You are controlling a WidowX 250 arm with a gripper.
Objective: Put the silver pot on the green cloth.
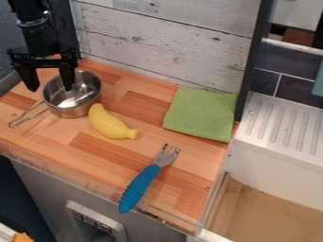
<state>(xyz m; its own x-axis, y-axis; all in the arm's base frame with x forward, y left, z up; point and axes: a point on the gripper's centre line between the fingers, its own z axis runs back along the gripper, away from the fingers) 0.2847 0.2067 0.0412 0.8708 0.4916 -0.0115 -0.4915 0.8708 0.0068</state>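
Note:
The black gripper (50, 85) hangs at the upper left with its two fingers spread apart. One finger is over the inside of the silver pot (79, 109), and the other is to the left, outside the rim. Nothing is held between them. The pot stands upright on the wooden counter, its wire handle pointing toward the lower left. On the right part of the counter, near the back wall, the green cloth (202, 113) lies flat.
A yellow banana (108, 124) lies just right of the pot. The blue-handled fork (140, 187) rests near the counter's front edge. White planked boards (164, 42) stand along the back, and a white sink unit (277, 146) is at the right.

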